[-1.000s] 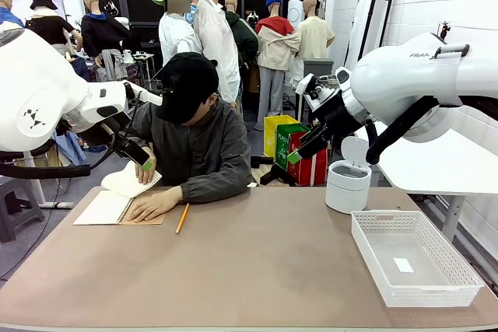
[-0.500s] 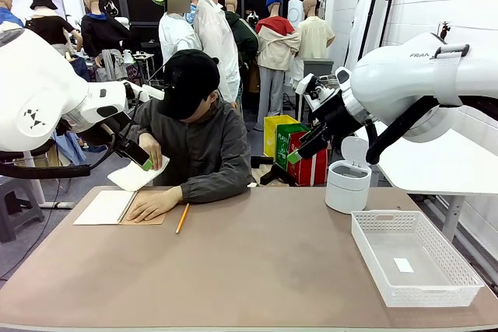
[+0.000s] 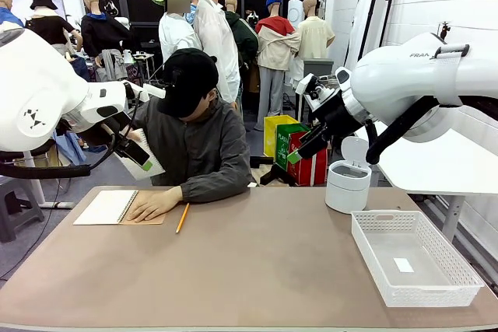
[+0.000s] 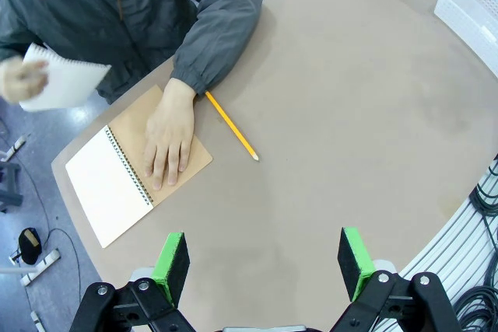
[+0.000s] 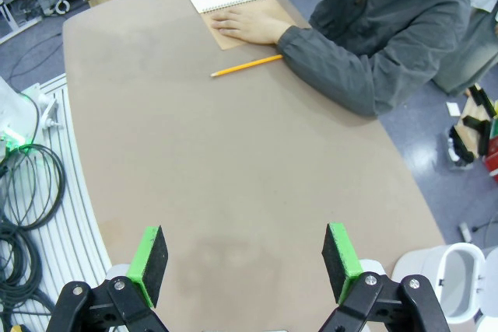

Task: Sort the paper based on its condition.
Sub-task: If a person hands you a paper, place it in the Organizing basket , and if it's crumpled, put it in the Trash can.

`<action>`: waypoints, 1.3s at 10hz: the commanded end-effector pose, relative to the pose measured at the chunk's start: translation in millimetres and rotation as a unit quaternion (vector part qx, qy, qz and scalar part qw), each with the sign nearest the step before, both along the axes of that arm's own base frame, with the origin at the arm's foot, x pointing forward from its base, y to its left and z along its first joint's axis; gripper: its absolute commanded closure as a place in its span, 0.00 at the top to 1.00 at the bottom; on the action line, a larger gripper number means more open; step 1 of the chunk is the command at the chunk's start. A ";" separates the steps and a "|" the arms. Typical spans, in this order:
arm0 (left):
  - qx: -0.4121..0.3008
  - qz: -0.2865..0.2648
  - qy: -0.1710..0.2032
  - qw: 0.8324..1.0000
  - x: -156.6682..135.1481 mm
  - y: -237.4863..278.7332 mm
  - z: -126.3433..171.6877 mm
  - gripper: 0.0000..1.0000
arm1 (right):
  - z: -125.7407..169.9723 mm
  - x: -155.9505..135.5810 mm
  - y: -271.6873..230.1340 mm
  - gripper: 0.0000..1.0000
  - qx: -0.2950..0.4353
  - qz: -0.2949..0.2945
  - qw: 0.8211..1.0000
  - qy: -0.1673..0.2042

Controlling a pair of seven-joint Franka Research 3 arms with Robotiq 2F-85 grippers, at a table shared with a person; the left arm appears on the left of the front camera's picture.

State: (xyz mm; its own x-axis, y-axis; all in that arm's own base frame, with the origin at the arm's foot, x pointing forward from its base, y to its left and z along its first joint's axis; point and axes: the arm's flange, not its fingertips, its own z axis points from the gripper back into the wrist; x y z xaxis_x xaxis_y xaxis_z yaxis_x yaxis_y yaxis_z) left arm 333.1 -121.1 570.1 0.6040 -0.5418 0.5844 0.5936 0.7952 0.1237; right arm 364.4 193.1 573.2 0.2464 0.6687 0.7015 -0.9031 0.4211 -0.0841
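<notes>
2 grippers hang above the table [image 3: 264,270], and you can see both with their fingers spread wide and nothing between them; the left gripper [image 4: 263,248] looks down on the far left corner from high up, its green pads [image 4: 173,263] well apart from everything below; the right gripper [image 5: 243,253] is raised over the table's right side, with bare tabletop under its own pads [image 5: 148,263].

The paper [image 4: 62,83] is off the table; the person at the far edge holds it up in 1 raised hand [image 4: 17,79], beyond the far left corner and in front of the chest; hand and sheet are blurred in the left wrist view, so you cannot judge the sheet's condition there. In the front view the left gripper's dark finger crosses in front of the sheet, while the left wrist view shows the sheet far from the pads.

The person's other hand [image 4: 167,145] lies flat on the notebook [image 4: 109,196], which is open at the far left corner, white page toward the left edge and brown cover under the palm; 1 yellow pencil [image 4: 231,125] lies just beside the notebook on its middle side, close to the far edge and touching neither hand.

At the near right corner you have a white mesh basket [image 3: 389,258] with a small white tag [image 3: 403,265] on its floor; a round white bin [image 3: 348,184] stands at the far edge on the right, lid tipped up.
</notes>
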 end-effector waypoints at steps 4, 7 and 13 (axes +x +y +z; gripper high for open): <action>0.001 0.000 0.001 1.000 0.2 1.2 0.2 1.00 | 0.6 -0.1 0.4 1.00 -0.001 -0.001 1.000 0.000; 0.001 0.000 0.001 1.000 0.2 1.2 0.2 1.00 | 0.6 -0.1 0.4 1.00 -0.001 -0.001 1.000 0.000; 0.001 0.000 0.001 1.000 0.2 1.2 0.2 1.00 | 0.6 -0.1 0.4 1.00 -0.001 -0.001 1.000 0.000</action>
State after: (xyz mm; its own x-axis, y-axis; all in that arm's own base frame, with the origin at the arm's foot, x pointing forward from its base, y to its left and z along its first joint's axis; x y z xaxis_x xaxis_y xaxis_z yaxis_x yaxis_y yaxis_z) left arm 333.1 -121.1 570.1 0.6040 -0.5418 0.5844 0.5936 0.7952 0.1237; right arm 364.4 193.1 573.2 0.2464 0.6687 0.7015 -0.9031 0.4211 -0.0841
